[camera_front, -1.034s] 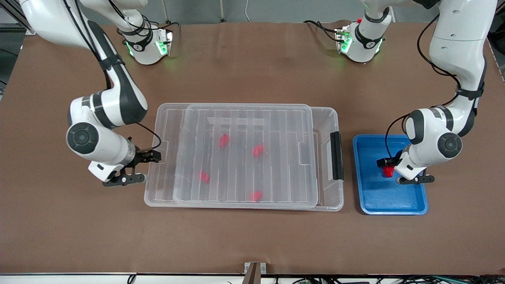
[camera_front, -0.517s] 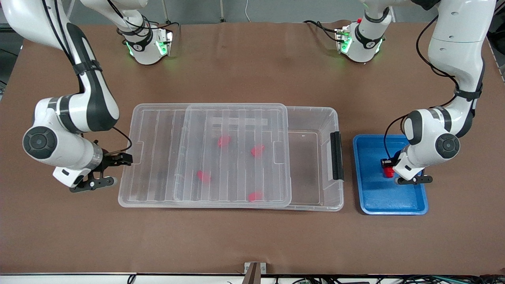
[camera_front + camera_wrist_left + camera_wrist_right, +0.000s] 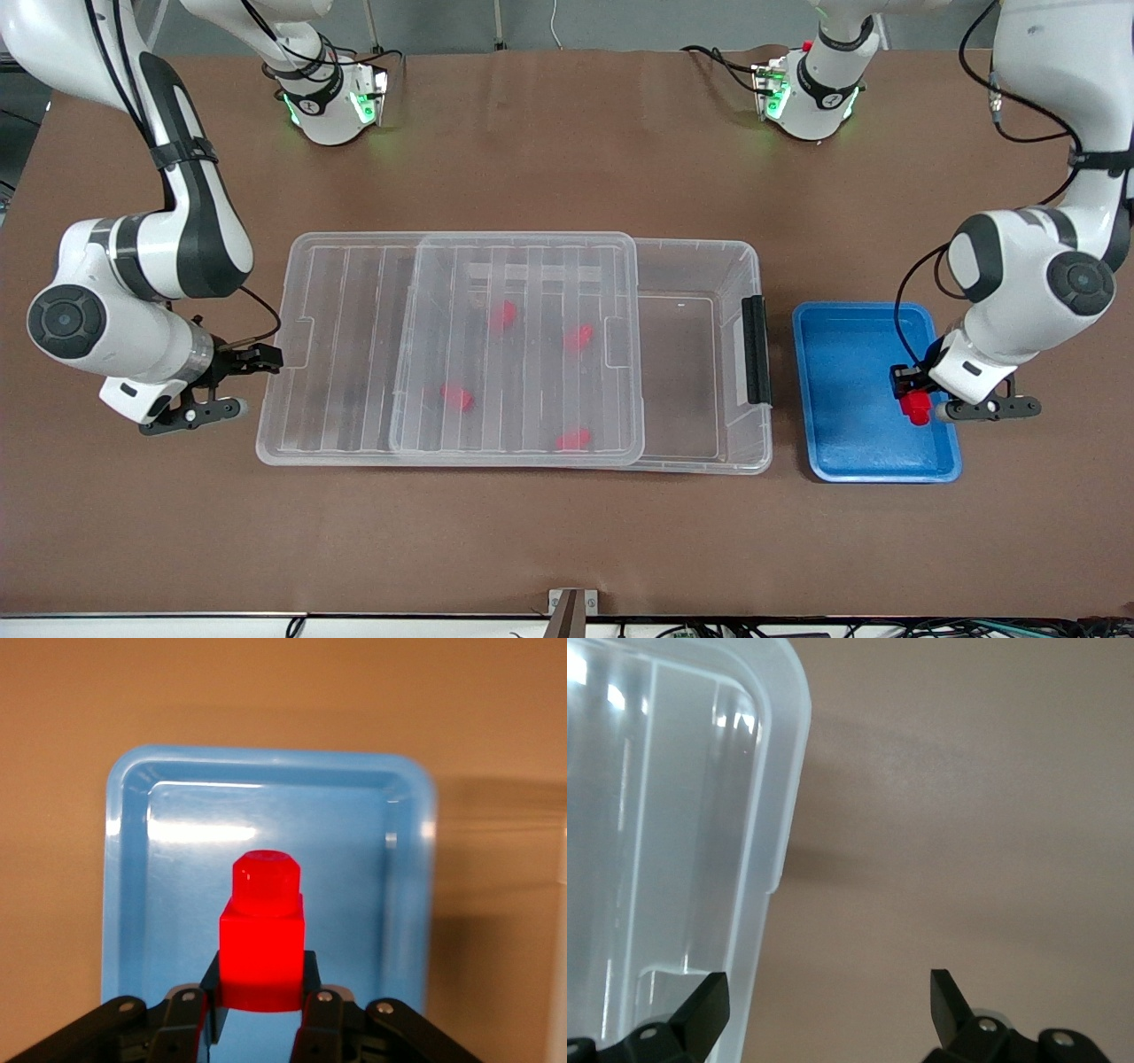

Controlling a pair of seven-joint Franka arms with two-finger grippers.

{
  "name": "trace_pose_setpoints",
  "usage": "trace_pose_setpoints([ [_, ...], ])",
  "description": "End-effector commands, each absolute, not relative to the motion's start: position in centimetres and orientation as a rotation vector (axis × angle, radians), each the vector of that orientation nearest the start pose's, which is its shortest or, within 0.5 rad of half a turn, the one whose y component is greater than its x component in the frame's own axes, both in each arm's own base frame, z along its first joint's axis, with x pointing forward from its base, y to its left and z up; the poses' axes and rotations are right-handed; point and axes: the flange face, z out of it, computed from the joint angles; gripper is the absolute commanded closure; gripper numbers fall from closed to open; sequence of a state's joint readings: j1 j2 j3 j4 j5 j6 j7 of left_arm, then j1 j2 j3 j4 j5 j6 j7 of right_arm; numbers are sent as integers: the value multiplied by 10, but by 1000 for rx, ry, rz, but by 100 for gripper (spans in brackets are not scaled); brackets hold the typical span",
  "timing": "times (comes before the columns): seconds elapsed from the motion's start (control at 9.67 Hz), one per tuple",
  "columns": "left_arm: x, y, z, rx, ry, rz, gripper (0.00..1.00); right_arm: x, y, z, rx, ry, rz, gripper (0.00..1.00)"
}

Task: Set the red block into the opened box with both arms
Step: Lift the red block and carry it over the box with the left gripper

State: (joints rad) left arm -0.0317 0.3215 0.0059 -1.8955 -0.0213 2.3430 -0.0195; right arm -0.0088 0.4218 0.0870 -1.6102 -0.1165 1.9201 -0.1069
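Gripping the red block (image 3: pixel 261 943) over the blue tray (image 3: pixel 837 443), left claw (image 3: pixel 921 409); right claw (image 3: pixel 232 383) open beside the lid (image 3: pixel 354 354).

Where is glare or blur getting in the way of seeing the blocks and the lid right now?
Front view: the ribbed lid smears the red blocks beneath into soft blobs. Left wrist view: a white glare streak on the blue tray; the held red block is sharp. Right wrist view: bright reflections on the lid, soft shadow along its edge.
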Motion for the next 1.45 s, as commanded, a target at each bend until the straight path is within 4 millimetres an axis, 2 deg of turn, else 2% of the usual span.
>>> trace_pose_setpoints([
  [0.0, 616, -69, 368, -3187, -7, -135, 100, 656, 35, 459, -3170, -140, 157, 0],
  [0.1, 615, -108, 378, -3211, -4, -146, 100, 648, 15, 503, -3176, 54, 49, 0],
  [0.21, 609, -145, 384, -3225, -21, -137, 100, 639, 1, 533, -3151, 119, -15, 0],
  [0.31, 600, -179, 384, -3238, -19, -122, 100, 621, -14, 570, -3156, 167, -73, 0],
  [0.52, 584, -241, 374, -3271, 55, -73, 100, 577, -60, 615, -3155, 266, 5, 0],
  [0.62, 581, -269, 366, -3283, 75, -51, 100, 553, -67, 642, -3145, 286, -23, 0],
  [0.72, 582, -289, 352, -3263, 98, -42, 100, 537, -83, 649, -3133, 331, -30, 0],
  [0.83, 581, -305, 327, -3235, 115, -8, 100, 527, -101, 638, -3122, 356, 1, 0],
  [1.03, 581, -322, 265, -3195, 189, 73, 99, 536, -103, 626, -3127, 342, -37, 0],
  [1.14, 588, -327, 240, -3193, 207, 104, 99, 537, -105, 625, -3133, 296, -61, 0],
  [1.34, 588, -332, 203, -3181, 216, 163, 99, 539, -109, 637, -3141, 277, -101, 0],
])
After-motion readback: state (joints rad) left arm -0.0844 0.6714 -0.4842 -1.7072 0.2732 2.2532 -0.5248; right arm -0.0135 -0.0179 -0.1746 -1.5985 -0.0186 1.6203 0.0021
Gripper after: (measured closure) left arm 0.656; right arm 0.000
